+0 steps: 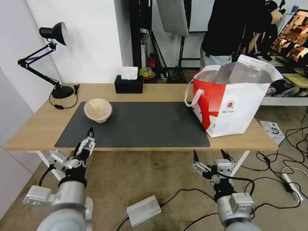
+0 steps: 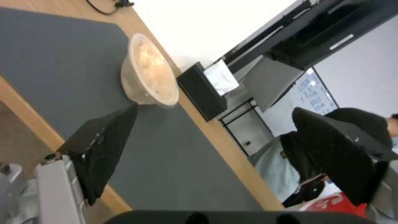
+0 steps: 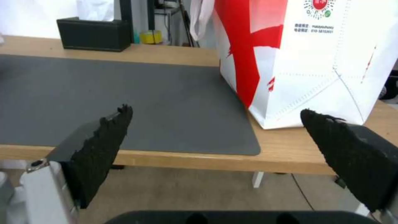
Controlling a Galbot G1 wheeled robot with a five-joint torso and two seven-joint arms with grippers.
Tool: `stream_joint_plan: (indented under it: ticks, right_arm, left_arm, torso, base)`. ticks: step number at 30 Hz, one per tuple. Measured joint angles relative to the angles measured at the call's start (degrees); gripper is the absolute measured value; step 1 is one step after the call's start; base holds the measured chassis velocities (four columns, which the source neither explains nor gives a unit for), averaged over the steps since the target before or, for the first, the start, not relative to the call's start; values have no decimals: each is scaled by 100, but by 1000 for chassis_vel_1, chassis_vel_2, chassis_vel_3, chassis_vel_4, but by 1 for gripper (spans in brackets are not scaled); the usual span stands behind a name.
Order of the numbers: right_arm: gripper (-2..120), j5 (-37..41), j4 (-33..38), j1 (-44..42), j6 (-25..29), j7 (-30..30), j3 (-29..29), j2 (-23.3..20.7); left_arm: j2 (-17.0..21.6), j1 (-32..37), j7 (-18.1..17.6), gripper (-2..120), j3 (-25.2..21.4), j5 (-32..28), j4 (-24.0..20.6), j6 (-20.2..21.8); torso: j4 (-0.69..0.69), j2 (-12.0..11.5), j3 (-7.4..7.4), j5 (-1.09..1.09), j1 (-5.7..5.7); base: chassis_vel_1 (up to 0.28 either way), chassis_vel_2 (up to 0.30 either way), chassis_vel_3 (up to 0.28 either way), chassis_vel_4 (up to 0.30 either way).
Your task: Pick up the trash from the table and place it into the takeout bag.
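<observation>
Both arms are rounded silver-grey tubes with black wrist collars and looping black cables, ending in the left gripper (image 1: 84, 141) and right gripper (image 1: 210, 156), white-bodied with tapered, black, rough-padded fingers (image 3: 104, 146).

Black desk lamp (image 1: 51, 57) at back left, black tissue box (image 1: 128, 84) beside, silver box (image 1: 143, 210) on floor

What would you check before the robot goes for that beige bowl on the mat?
1. Beige bowl upright on the dark mat, nothing touching it: ok.
2. Left gripper open, at the table's near edge, short of the bowl: ok.
3. Right gripper open, at the table's near edge, holding nothing: ok.
4. Takeout bag upright, mouth open: ok.
5. Room left inside the bag: cannot tell.
</observation>
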Motion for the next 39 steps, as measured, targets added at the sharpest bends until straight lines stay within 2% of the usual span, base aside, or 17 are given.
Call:
stream_joint_plan:
  ticks: [13, 20, 24, 39]
  right_arm:
    - [100, 0, 0, 0, 0, 0, 0, 0]
    - [100, 0, 0, 0, 0, 0, 0, 0]
    - [100, 0, 0, 0, 0, 0, 0, 0]
    - [100, 0, 0, 0, 0, 0, 0, 0]
  left_arm:
    - [183, -503, -521, 100, -97, -785, 199, 119]
    - [323, -675, -765, 100, -141, -876, 373, 164]
    - [430, -984, -1065, 100, -162, -1065, 534, 211]
    - [869, -1821, -1499, 100, -121, -1494, 1075, 236]
  torso:
    - [0, 0, 0, 0, 0]
    - [0, 0, 0, 0, 0]
    - [0, 0, 0, 0, 0]
    - [0, 0, 0, 0, 0]
  base:
    - [0, 0, 0, 0]
    - [0, 0, 0, 0]
    - [0, 0, 0, 0]
    - [0, 0, 0, 0]
